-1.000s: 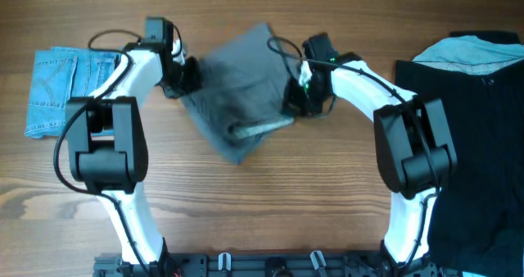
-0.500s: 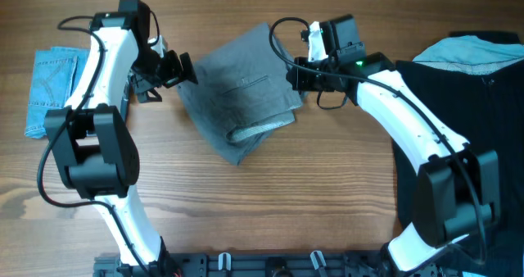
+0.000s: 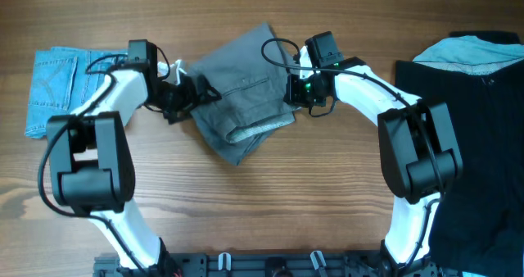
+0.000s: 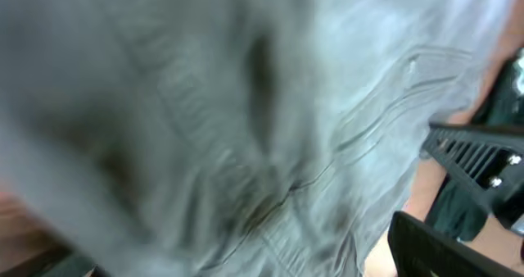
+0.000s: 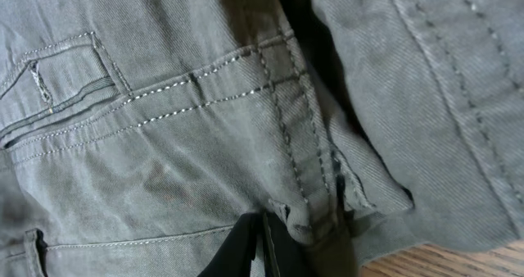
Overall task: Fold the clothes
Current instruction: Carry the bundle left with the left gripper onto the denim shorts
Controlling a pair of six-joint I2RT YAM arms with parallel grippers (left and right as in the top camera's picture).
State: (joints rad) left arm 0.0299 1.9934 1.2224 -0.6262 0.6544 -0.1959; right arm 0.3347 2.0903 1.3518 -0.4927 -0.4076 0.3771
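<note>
The grey shorts [image 3: 241,97] lie bunched and part-folded mid-table [image 3: 270,203], a little toward 12 o'clock; the denim shorts [image 3: 59,84] at 9 o'clock and the black garment [image 3: 475,146] at 3 o'clock sit well apart. The right gripper [image 3: 295,93] is at the shorts' 3 o'clock edge, its fingers [image 5: 246,248] seemingly pinched on a stitched seam, probably to lift that side over. The left gripper [image 3: 190,95] meets the 9 o'clock edge, wide open and about to close; its wrist view is blurred cloth.

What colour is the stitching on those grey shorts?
Whitish stitching on grey shorts; clearest in the right wrist view.
</note>
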